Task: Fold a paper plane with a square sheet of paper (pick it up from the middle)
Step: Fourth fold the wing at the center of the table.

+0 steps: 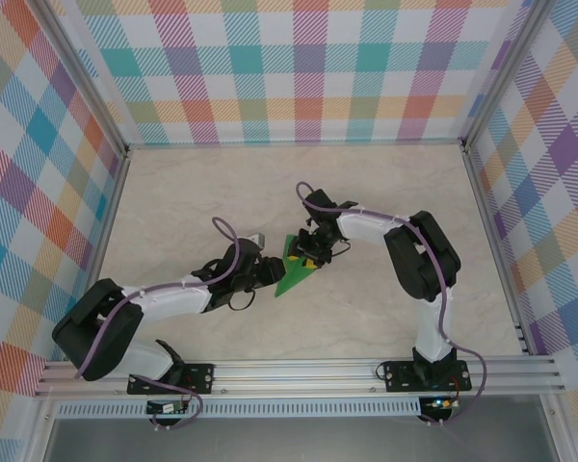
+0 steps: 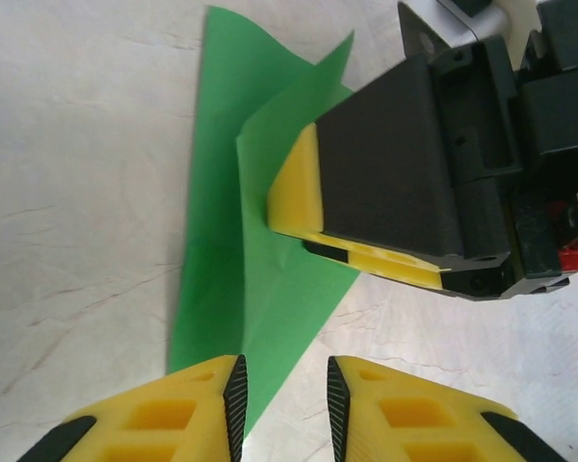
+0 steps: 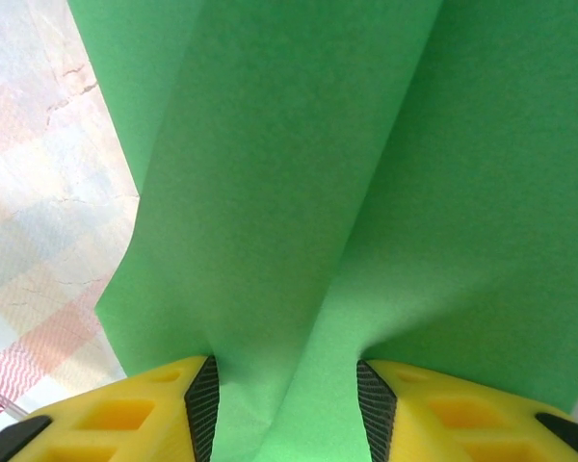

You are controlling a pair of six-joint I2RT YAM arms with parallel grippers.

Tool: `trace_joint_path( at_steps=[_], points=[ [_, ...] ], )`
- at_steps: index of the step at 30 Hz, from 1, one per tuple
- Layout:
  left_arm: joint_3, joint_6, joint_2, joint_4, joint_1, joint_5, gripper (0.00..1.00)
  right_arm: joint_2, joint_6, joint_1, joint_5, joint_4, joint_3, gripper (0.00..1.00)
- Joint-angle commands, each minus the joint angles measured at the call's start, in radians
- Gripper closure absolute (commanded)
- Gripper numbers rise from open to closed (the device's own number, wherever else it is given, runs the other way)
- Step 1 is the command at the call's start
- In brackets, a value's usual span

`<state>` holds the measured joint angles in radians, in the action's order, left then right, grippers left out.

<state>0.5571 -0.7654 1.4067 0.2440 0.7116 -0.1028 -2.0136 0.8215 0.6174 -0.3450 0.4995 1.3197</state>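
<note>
Green paper plane, mid-table: pointed, layered folds, one flap lifted. Right pincer is open at its fold; left pincer narrowly parted, gripping nothing.

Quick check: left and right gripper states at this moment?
Left gripper: open, jaws apart at the green paper's near tip, holding nothing.
Right gripper: paper lies between its fingers; it is open, not gripping.

No legible text, label, brand, number or sign appears in any view. The green paper is plain and unprinted on every visible face. The yellow fingers and black gripper housings carry no readable markings. The checked walls show pattern only, and the marbled table surface bears no lettering.
</note>
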Motion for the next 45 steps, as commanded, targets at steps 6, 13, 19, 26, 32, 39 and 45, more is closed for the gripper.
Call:
trace_joint_path(
  at_steps=[6,13,19,26,32,39,45],
  points=[
    [0.076,-0.022,0.154,0.076,-0.014,-0.158,0.81,-0.078,0.014,0.005,0.092,0.111,-0.013,0.53],
    [0.089,-0.02,0.192,0.025,-0.017,-0.098,0.87,-0.089,0.019,0.005,0.092,0.123,-0.008,0.53],
    [0.084,-0.014,0.199,-0.008,-0.021,-0.057,0.89,-0.095,0.015,0.005,0.098,0.131,-0.005,0.53],
    [0.088,-0.01,0.204,-0.018,-0.025,-0.051,0.89,-0.11,0.013,0.005,0.107,0.147,0.002,0.54],
    [0.09,-0.009,0.214,-0.019,-0.025,-0.051,0.9,-0.122,0.013,0.005,0.119,0.165,0.01,0.54],
    [0.089,-0.005,0.216,-0.031,-0.025,-0.047,0.91,-0.143,0.0,0.005,0.121,0.184,0.026,0.54],
    [0.089,-0.001,0.214,-0.038,-0.025,-0.05,0.91,-0.159,-0.007,0.005,0.124,0.2,0.042,0.54]
  ],
)
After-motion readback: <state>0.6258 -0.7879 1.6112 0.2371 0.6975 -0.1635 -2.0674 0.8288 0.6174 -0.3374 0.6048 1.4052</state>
